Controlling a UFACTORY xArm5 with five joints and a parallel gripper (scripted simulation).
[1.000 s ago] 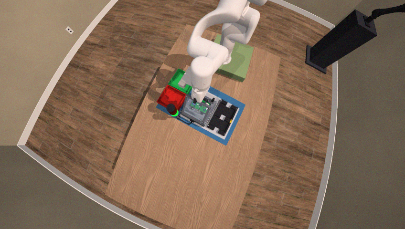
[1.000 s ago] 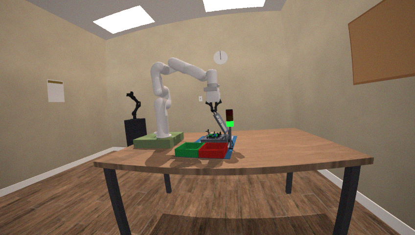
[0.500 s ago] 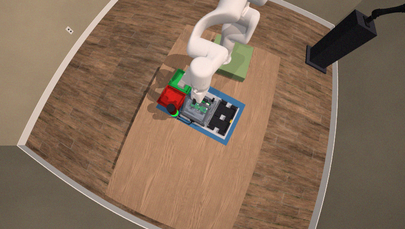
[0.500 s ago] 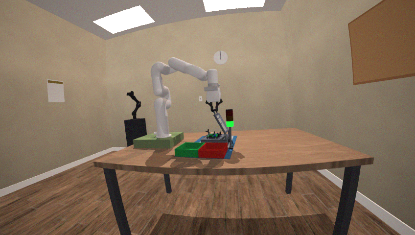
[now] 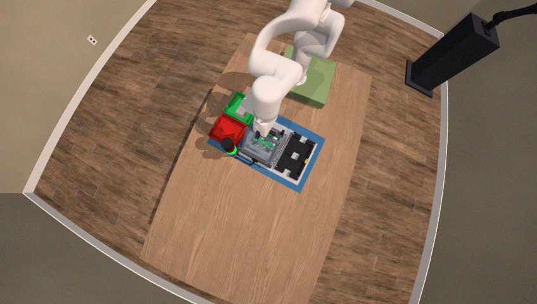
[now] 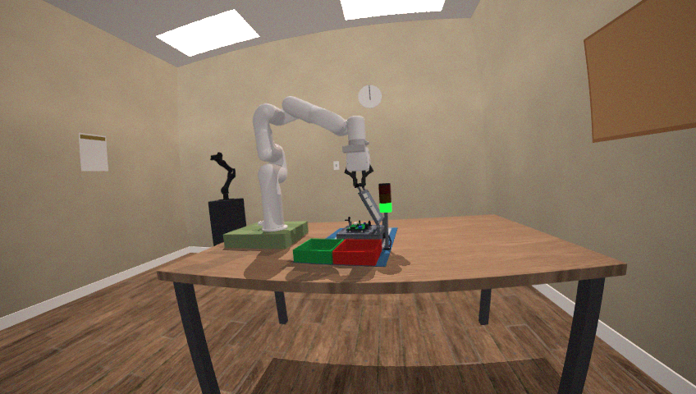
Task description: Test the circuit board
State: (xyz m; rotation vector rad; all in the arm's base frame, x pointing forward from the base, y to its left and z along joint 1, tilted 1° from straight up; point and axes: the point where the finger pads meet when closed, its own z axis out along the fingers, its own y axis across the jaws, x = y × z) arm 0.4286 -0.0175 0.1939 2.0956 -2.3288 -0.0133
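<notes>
The green circuit board (image 5: 265, 142) lies flat in the grey tester (image 5: 260, 147); it also shows in the side view (image 6: 359, 226). The tester's lid (image 6: 369, 204) stands raised at a steep tilt. My gripper (image 6: 359, 185) is at the lid's top edge, with its fingers slightly open around the edge and not clamping it. From above, the gripper (image 5: 263, 134) hangs over the tester's far side. The signal light (image 6: 385, 207) glows green; it also shows in the top view (image 5: 230, 146). The green bin (image 5: 237, 106) and the red bin (image 5: 227, 129) sit side by side left of the tester.
The black tray (image 5: 294, 155) lies right of the tester on the blue mat. The arm's green base block (image 5: 312, 84) stands behind them. In the side view the green bin (image 6: 317, 249) and the red bin (image 6: 357, 251) stand in front of the tester.
</notes>
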